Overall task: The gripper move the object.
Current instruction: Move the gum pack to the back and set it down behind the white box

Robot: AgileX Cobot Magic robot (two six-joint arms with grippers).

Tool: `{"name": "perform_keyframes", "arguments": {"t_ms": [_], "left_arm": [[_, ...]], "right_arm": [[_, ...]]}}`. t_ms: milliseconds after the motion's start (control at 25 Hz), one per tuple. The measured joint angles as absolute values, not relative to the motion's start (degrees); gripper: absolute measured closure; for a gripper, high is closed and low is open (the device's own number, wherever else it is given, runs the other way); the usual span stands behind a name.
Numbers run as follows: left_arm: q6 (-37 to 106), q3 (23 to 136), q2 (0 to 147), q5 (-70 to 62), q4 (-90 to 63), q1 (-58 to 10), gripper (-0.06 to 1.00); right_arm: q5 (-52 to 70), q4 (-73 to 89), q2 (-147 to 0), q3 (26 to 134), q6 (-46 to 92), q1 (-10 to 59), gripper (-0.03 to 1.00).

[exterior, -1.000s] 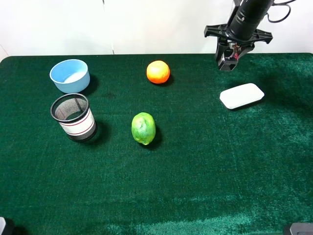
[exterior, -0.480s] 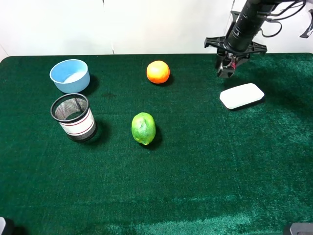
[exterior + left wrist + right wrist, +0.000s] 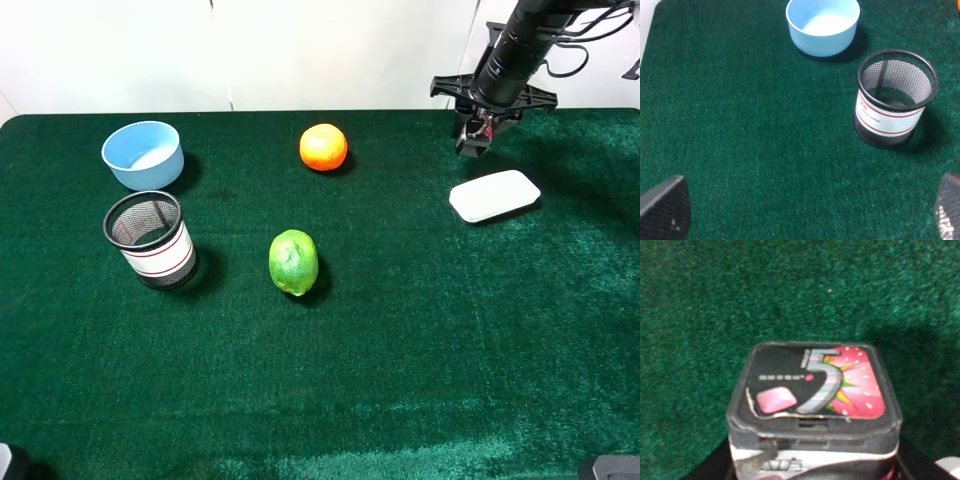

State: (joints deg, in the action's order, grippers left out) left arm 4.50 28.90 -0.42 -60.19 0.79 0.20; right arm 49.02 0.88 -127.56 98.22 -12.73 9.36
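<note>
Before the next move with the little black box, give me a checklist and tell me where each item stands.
1. Black box held in the right gripper: ok.
2. Box lifted off the table: ok, it appears raised near the back edge.
3. How firmly the gripper has the box: cannot tell, the contact is hidden in the wrist view.
4. White case clear of the right gripper: ok, it lies apart, nearer the front.
5. Left gripper out of the way: ok, open, off the front left, well short of the mesh cup.
</note>
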Motion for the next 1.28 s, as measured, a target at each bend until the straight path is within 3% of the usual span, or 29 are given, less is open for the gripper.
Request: {"name": "perform_keyframes", "arguments": {"t_ms": [1120,1280], "left_arm": [[4.5,28.9,-0.4,-60.2,0.8,0.2,-0.05],[4.5,28.9,-0.4,-60.2,0.8,0.2,-0.05]], "right_arm": [[46.8,0.3,-130.6,98.3,-12.9,9.4,0.63],[46.9,0.3,-130.6,98.3,-13.0,9.4,0.36]]}}
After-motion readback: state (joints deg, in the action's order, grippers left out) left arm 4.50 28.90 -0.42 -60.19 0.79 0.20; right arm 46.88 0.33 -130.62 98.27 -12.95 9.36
